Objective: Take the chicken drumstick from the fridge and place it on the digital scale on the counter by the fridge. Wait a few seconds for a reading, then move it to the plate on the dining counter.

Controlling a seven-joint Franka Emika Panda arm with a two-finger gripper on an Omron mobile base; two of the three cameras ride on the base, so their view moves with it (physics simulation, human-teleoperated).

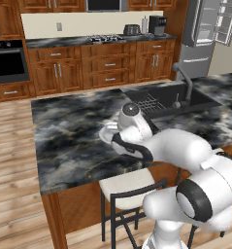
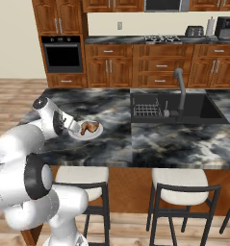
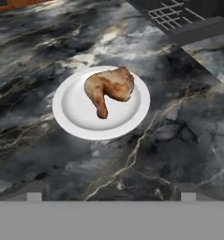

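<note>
The golden-brown chicken drumstick lies on the small white plate, which rests on the dark marbled dining counter. My gripper hovers above and just in front of the plate, open, its fingertips wide apart with nothing between them. From the right base view the drumstick sits on the plate right beside my gripper. In the left base view the arm hides most of the plate. The fridge stands at the far right with its door open. The digital scale is out of view.
A sunken sink with a dish rack and a tall tap lies to the right of the plate. Stools stand along the island's near edge. A toaster and a coffee machine sit on the back counter.
</note>
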